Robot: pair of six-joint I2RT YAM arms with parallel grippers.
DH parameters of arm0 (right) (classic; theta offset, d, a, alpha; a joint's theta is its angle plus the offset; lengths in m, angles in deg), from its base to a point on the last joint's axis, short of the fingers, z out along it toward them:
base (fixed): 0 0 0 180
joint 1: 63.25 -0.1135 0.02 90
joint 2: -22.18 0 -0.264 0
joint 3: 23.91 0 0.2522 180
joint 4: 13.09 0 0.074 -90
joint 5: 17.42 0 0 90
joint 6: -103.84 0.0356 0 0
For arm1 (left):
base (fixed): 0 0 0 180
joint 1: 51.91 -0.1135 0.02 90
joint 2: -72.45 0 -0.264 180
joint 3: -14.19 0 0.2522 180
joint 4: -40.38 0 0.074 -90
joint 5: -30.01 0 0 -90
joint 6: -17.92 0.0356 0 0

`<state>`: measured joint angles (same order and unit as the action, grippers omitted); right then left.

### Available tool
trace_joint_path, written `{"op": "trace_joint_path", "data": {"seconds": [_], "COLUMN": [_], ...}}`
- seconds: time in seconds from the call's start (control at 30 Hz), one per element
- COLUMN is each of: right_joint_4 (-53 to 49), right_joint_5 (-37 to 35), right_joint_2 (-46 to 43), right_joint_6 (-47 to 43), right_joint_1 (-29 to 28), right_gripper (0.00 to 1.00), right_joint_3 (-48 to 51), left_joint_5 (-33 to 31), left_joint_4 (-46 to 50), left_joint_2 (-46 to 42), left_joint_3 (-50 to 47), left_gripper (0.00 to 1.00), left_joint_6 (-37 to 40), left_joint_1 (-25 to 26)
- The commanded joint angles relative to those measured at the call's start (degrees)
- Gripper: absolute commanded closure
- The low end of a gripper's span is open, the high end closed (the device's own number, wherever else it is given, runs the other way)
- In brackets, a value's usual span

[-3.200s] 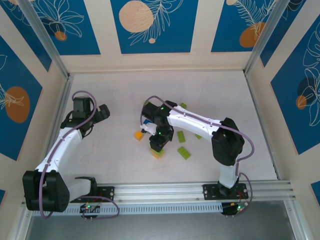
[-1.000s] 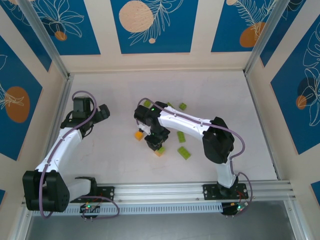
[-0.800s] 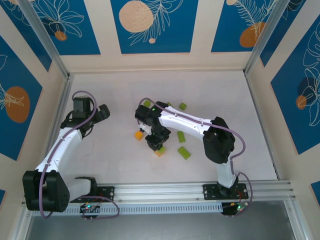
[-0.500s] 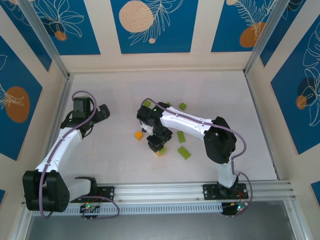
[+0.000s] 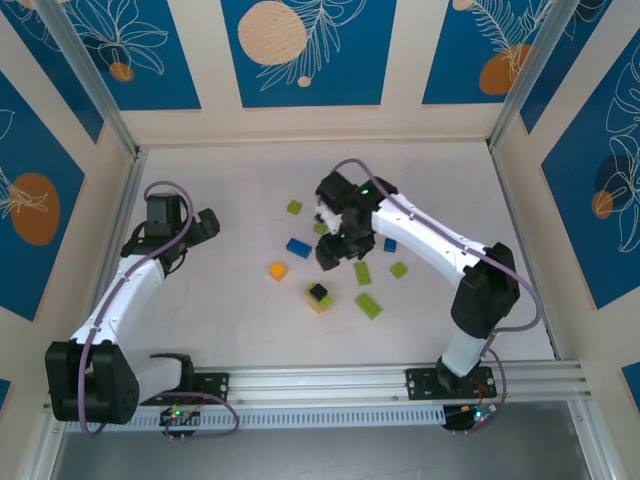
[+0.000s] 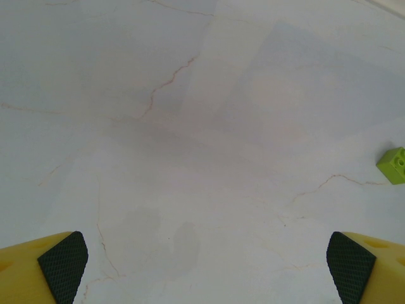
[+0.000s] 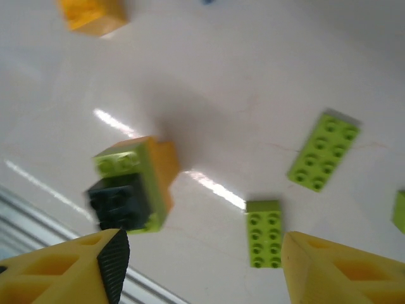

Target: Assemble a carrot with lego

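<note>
A second ago I had the right gripper low over the small stack. I have since pulled it up and back toward the middle of the tabletop. Its jaws have spread as it went, and the wrist view shows nothing between them, so the piece is let go.

The stack stands alone, between the tabletop's middle and its near edge. It is an orange base with a lime brick and 1 tiny black piece on top, and nothing touches it. I read that as a finished placement, since the pieces look seated and did not come up with the fingers.

The carrot is only begun. The rest of the lego lies loose around the middle: 1 orange brick left of the stack, a blue brick beyond that, and a long lime brick to the right, with more lime pieces nearby. One of the pieces right of the middle is probably my next pick.

The left gripper hangs near the left edge, jaws wide and empty over bare tabletop.
</note>
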<state>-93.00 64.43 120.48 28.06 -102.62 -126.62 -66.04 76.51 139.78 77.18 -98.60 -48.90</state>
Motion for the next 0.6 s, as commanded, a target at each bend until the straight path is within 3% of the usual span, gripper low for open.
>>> {"op": "trace_joint_path", "data": {"seconds": [0.0, 0.23, 0.57], "right_joint_4": [4.07, 12.48, 16.08], "right_joint_5": [0.86, 3.32, 3.76], "right_joint_2": [-0.3, 2.18, 7.61], "right_joint_6": [3.91, 4.39, 4.16], "right_joint_1": [5.52, 9.61, 11.03], "right_gripper": [0.34, 0.3, 0.3], "right_joint_3": [6.44, 14.86, 15.65], "left_joint_5": [0.16, 0.19, -0.2], "left_joint_4": [1.23, 1.15, 1.21], "left_joint_2": [-0.66, -0.45, -0.36], "left_joint_3": [0.24, 0.25, 0.34], "left_gripper": [0.0, 0.01, 0.0], "left_joint_6": [0.16, 0.17, 0.24], "left_joint_1": [-0.48, -0.54, -0.49]}}
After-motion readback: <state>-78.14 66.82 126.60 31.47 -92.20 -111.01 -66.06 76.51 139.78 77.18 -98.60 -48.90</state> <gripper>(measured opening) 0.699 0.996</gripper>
